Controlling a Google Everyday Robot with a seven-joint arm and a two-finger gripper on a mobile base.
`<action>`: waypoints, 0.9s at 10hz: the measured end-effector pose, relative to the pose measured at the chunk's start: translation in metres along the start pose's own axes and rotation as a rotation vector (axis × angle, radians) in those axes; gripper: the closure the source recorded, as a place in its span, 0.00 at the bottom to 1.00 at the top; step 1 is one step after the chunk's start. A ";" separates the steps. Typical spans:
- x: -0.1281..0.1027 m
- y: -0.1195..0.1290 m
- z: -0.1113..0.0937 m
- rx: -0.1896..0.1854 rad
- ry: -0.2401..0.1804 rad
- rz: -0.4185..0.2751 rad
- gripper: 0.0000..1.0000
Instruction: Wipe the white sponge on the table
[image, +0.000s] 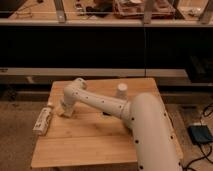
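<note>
High view over the arm (150, 125), down onto table (90, 147), end effector (64, 111) left

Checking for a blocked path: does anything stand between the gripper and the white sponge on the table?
Nothing visible does. The gripper is down on the left of the table, with the white sponge at its tip. The long white bottle lies apart at the left edge; the cup stands far back.
</note>
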 end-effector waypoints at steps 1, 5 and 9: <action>-0.012 0.012 -0.002 -0.007 -0.002 0.030 0.57; -0.051 0.033 -0.016 -0.036 -0.010 0.074 0.57; -0.083 0.009 -0.035 -0.058 0.012 0.021 0.57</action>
